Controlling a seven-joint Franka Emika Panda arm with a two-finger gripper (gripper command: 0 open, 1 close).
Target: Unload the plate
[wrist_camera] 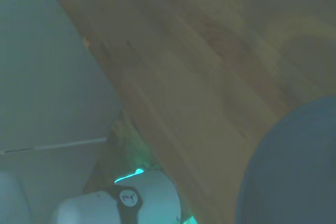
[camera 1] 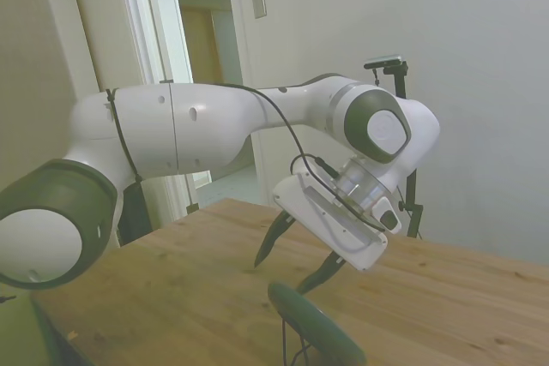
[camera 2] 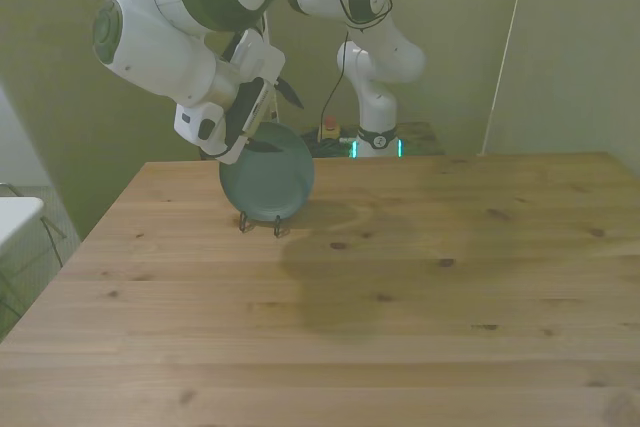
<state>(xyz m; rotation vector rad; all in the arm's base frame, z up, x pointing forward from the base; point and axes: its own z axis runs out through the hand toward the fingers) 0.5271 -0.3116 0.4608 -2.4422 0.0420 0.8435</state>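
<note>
The dark green plate (camera 2: 268, 185) stands on its edge in a thin black wire rack (camera 2: 260, 223) near the table's far edge, toward the front view's left. From the side it shows edge-on as the plate (camera 1: 319, 329) at the bottom of the picture. My gripper (camera 1: 296, 265) hangs open just above the plate's top rim, tilted, with nothing between its fingers. In the front view the gripper (camera 2: 276, 121) overlaps the plate's upper edge. Whether a fingertip touches the rim I cannot tell. The wrist view shows a blurred part of the plate (wrist_camera: 294, 171).
The wooden table (camera 2: 400, 287) stretches wide toward the front view's right and toward the camera. Its far edge runs just behind the rack. A doorway (camera 1: 206, 66) stands behind the arm in the side view.
</note>
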